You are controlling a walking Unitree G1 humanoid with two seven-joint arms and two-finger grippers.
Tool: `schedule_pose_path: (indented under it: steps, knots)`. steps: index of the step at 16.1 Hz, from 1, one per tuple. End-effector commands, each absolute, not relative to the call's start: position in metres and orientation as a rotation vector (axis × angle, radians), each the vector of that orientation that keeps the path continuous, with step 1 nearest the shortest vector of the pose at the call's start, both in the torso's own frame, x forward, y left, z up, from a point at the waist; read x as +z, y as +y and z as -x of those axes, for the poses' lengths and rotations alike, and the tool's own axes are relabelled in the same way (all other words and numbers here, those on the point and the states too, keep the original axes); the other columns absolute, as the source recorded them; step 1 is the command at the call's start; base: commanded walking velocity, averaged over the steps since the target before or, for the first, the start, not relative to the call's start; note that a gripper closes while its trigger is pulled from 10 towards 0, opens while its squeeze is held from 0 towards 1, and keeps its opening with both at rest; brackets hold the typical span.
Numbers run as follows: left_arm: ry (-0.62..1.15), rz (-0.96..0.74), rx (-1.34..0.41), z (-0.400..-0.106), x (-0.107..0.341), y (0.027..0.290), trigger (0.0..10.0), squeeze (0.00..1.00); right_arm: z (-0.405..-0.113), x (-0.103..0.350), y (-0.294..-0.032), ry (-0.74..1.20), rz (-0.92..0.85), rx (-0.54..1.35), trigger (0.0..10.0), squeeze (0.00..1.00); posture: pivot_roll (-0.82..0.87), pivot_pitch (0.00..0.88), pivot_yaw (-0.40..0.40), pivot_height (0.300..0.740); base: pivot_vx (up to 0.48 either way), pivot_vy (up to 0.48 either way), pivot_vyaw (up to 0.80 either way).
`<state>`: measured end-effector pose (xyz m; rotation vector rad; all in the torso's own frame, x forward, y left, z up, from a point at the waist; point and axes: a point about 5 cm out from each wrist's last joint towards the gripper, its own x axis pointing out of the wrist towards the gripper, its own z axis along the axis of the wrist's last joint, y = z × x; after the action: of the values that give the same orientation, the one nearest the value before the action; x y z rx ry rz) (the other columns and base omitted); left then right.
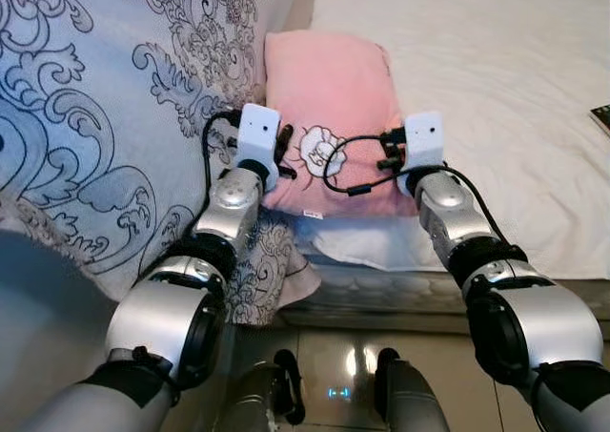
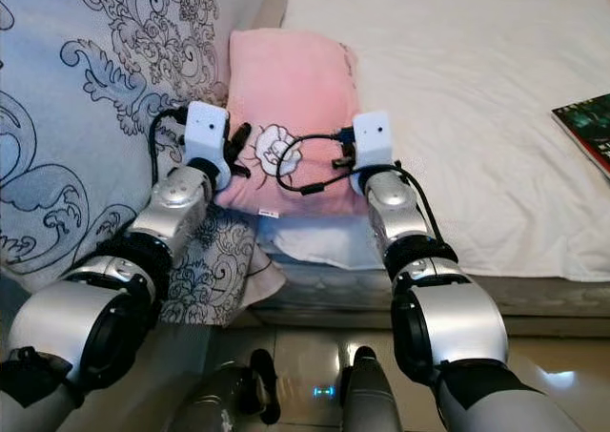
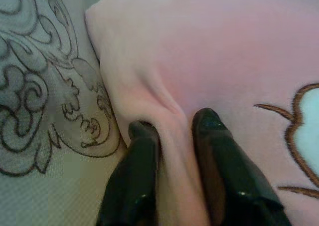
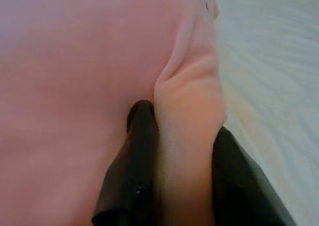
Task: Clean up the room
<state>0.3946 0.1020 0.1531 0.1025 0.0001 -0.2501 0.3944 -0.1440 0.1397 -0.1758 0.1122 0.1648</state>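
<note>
A pale blue quilt printed with dark scrolling paisley (image 1: 105, 117) covers the left of the bed and hangs over its near edge. Just right of it, touching its edge, lies a soft pink rectangular pillow with a white embroidered cloud-like motif (image 1: 329, 98), resting near the front edge of a white quilted bedsheet (image 1: 496, 98). The left gripper (image 3: 174, 128) is at the pillow's left border beside the quilt, its two black fingers (image 3: 139, 151) clenched on a raised fold of the pink fabric. The right gripper (image 4: 182, 131) is at the pillow's right border, next to the sheet, its fingers (image 4: 142, 136) pinching a bunched ridge of pink cloth between them. Far to the right, a dark-covered book with a red edge (image 2: 591, 127) lies on the sheet, well apart from the pillow. Below the bed shows glossy tiled floor (image 1: 343, 356).
</note>
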Motion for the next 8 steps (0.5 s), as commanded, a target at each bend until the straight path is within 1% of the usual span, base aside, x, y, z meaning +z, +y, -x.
schedule_pose_path:
  steps: [1,4,5,8]
  knots:
    - [0.05,-0.112,-0.217,-0.391,0.139,0.111,10.0,1.0,-0.391,0.132,-0.144,0.136,0.184,0.171,10.0,1.0,-0.07,0.283,0.124,0.74,0.0,0.0,0.0]
    - [0.013,-0.15,-0.233,-0.394,0.148,0.113,10.0,1.0,-0.393,0.136,-0.146,0.115,0.164,0.154,10.0,1.0,-0.07,0.282,0.121,0.74,0.0,0.0,0.0]
    - [-0.003,-0.187,-0.245,-0.395,0.152,0.117,10.0,1.0,-0.394,0.139,-0.145,0.101,0.126,0.137,10.0,1.0,-0.07,0.279,0.12,0.74,0.0,0.0,0.0]
    - [-0.017,-0.249,-0.25,-0.395,0.154,0.122,10.0,1.0,-0.394,0.141,-0.14,0.085,0.086,0.137,10.0,1.0,-0.07,0.275,0.117,0.74,0.0,0.0,0.0]
